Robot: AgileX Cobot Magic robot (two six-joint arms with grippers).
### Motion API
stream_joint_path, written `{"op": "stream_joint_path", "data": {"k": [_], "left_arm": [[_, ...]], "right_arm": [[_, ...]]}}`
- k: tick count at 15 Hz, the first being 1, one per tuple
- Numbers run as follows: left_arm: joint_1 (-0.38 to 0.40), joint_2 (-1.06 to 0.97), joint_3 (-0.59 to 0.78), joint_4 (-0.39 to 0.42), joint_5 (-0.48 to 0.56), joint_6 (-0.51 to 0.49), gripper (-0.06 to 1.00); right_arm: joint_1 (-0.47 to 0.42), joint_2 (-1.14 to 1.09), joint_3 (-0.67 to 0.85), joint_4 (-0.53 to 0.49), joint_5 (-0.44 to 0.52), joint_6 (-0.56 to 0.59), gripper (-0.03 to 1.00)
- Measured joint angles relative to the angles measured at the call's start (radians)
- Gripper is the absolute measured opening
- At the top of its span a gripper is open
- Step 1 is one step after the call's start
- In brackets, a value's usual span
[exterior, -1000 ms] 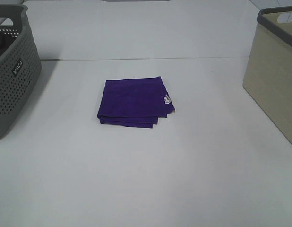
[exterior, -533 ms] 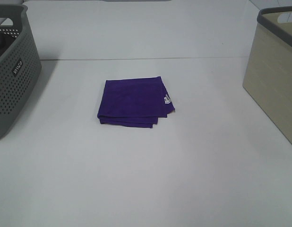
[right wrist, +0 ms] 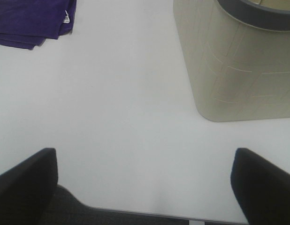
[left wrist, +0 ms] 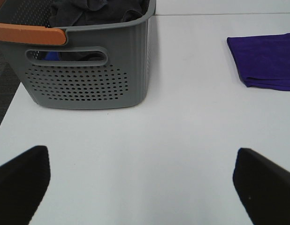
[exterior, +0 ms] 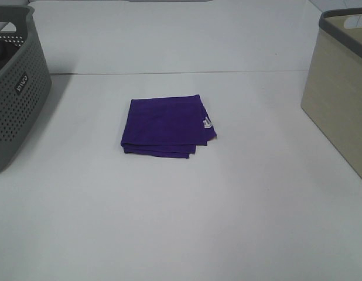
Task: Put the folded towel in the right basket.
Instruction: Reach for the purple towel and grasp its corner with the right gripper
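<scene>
Centrally, purple towel (exterior: 164, 126), white tag (exterior: 207, 123) illegible

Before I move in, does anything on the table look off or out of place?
Nothing stands out. The folded towel lies flat between the two upright baskets: grey basket on the left, beige basket on the right.

exterior high: steep, far look down on the table (exterior: 169, 234), towel (exterior: 166, 126) centred | left wrist: low, near, facing the grey basket (left wrist: 88, 79) left of the towel | right wrist: low, facing the beige basket (right wrist: 239, 70) right of it | shared: towel in all three
</scene>
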Motion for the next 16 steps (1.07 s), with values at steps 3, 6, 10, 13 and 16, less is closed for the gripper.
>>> {"op": "stream_joint_path", "data": {"k": [3,6,10,13,16], "left_arm": [[0.000,0.000,0.000,0.000,0.000,0.000,0.99],[0.000,0.000,0.000,0.000,0.000,0.000,0.99],[0.000,0.000,0.000,0.000,0.000,0.000,0.99],[0.000,0.000,0.000,0.000,0.000,0.000,0.99],[0.000,0.000,0.000,0.000,0.000,0.000,0.99]], "right_arm": [[0.000,0.000,0.000,0.000,0.000,0.000,0.96],[0.000,0.000,0.000,0.001,0.000,0.000,0.96],[0.000,0.000,0.000,0.009,0.000,0.000,0.96],[0.000,0.042,-0.022,0.039,0.010,0.006,0.96],[0.000,0.581,-0.315,0.194,0.071,0.026,0.96]]}}
